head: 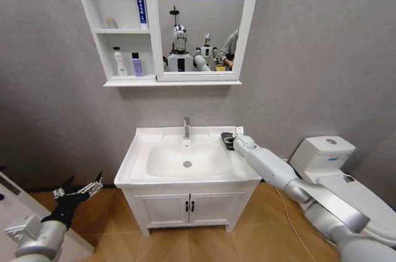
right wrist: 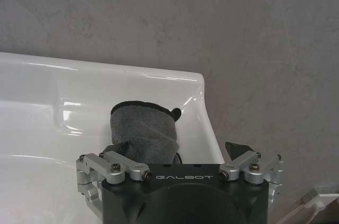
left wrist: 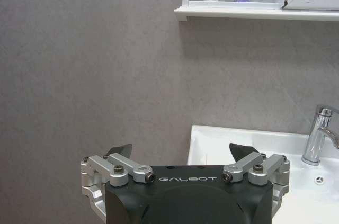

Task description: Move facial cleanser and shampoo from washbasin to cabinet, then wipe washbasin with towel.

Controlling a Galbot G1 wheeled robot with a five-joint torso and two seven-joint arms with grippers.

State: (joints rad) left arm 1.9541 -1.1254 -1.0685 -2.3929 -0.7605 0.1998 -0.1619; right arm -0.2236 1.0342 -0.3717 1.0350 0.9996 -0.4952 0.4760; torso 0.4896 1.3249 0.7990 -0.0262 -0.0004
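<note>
The right pincer (right wrist: 180,152) is at the far right corner of the washbasin (head: 139,150). Its fingers are spread wide, with nothing pinched between them. The dark grey towel (right wrist: 144,131) lies on the white rim there. In the right wrist view one finger is over the towel and the other finger (right wrist: 238,149) pokes out past the basin's right edge. I cannot tell if the finger touches the cloth. The right arm reaches in from the right side, in front of the white toilet (head: 325,153).

The left pincer (left wrist: 180,152) hangs low on the left, well apart from the washbasin, over the wooden floor (head: 114,228). Its fingers are spread too and hold nothing.

The chrome tap (head: 185,128) stands at the far edge of the bowl.

Up on the wall is the cabinet (head: 167,79). A white bottle (head: 120,62) and a purple bottle (head: 137,64) stand side by side on its bottom shelf. A tall blue and white tube (head: 140,3) stands on the shelf above.
</note>
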